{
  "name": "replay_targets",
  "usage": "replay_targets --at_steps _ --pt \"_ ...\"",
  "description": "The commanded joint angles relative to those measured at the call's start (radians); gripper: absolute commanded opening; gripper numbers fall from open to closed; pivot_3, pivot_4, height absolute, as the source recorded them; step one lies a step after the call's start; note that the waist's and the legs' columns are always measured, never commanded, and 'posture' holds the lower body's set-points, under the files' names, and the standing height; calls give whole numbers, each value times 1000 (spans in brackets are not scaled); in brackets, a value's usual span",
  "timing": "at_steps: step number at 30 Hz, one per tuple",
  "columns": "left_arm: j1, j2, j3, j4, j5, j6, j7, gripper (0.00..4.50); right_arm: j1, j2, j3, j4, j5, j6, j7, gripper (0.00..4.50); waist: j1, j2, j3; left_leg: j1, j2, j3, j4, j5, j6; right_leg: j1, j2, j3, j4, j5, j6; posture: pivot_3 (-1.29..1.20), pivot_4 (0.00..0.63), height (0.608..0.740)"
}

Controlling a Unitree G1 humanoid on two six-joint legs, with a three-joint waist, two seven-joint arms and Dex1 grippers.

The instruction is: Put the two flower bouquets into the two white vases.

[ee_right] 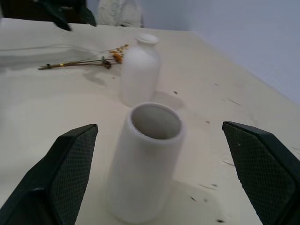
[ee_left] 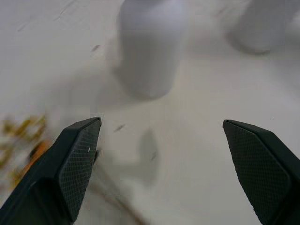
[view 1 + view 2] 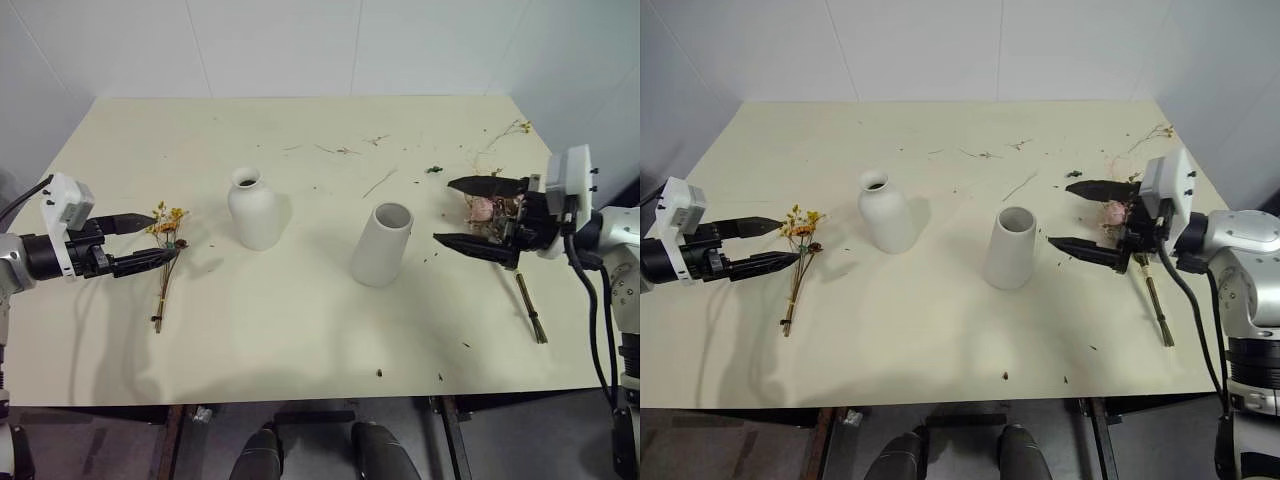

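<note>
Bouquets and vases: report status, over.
Left gripper open beside small sprig. Right gripper open over rose bouquet. Bottle vase and wide-mouthed vase upright, empty. Only loose twigs about.

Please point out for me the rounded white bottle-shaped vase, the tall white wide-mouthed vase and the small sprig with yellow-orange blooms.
Rounded matte white bottle-shaped vase [image 3: 254, 215]: left eye view, middle of its body.
Tall white wide-mouthed cylinder vase [image 3: 382, 250]: left eye view, its outer wall.
Small sprig with yellow-orange blooms [image 3: 167, 220]: left eye view, its bloom cluster.
</note>
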Motion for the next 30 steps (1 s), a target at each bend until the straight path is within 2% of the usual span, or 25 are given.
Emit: replay_targets --at_steps 1,3,5,8,11,15,18,23,27,28,30 --pt "-20 78 6 -160 22 380 198 4440 -45 11 -8 -14 17 -17 16 4500 -2 -1 0 0 0 0 0 0 0 0 0 0 0 0 0 0 150 740" --pt "-64 77 -41 -243 34 641 306 4440 -72 6 -3 22 8 -28 50 4500 -4 -1 1 0 0 0 0 0 0 0 0 0 1 0 0 0 150 740" --pt "-59 102 -89 -285 43 737 337 4440 -97 -1 5 37 -3 -35 70 4500 -4 -1 0 0 0 0 0 0 0 0 1 0 1 0 0 0 150 740" --pt "-39 115 -121 -287 35 730 329 4440 -140 -8 9 48 -8 -29 78 4500 -9 -1 1 1 1 0 0 0 0 0 2 0 1 0 0 0 150 740" --pt "-64 101 -176 -302 43 802 373 4440 -146 -14 10 42 -5 -20 96 4500 -5 -1 1 2 2 0 0 0 -1 0 3 0 2 -1 -2 0 150 740" --pt "-102 5 -204 -334 60 912 479 4440 -117 -19 -7 23 12 -19 116 4500 2 -1 1 1 1 0 0 -1 -1 0 2 0 1 -1 -1 0 150 740" --pt "-109 -103 -184 -301 83 933 553 4440 -78 -20 -20 -17 35 -8 121 4500 6 -1 1 1 1 0 1 -1 -2 1 2 0 2 -1 -1 0 150 740" --pt "-129 -130 -215 -235 91 892 565 4440 -47 -24 -19 -81 57 15 120 4500 8 -1 0 3 1 0 3 -1 -2 2 3 0 4 0 -1 0 150 740" --pt "-147 -108 -261 -180 86 865 533 4440 -19 -12 -20 -112 64 8 116 4500 8 -1 0 4 1 0 5 0 -3 3 3 0 3 1 -2 0 150 740" --pt "-149 -105 -269 -170 88 857 529 4046 -10 -11 -20 -118 65 7 118 4500 8 -1 0 4 1 0 6 0 -3 4 3 0 3 1 -2 0 150 740" --pt "-153 -98 -276 -154 90 841 520 3550 3 -10 -19 -131 71 15 116 4500 8 -1 0 4 1 0 7 0 -3 4 3 1 3 1 -2 0 150 740"
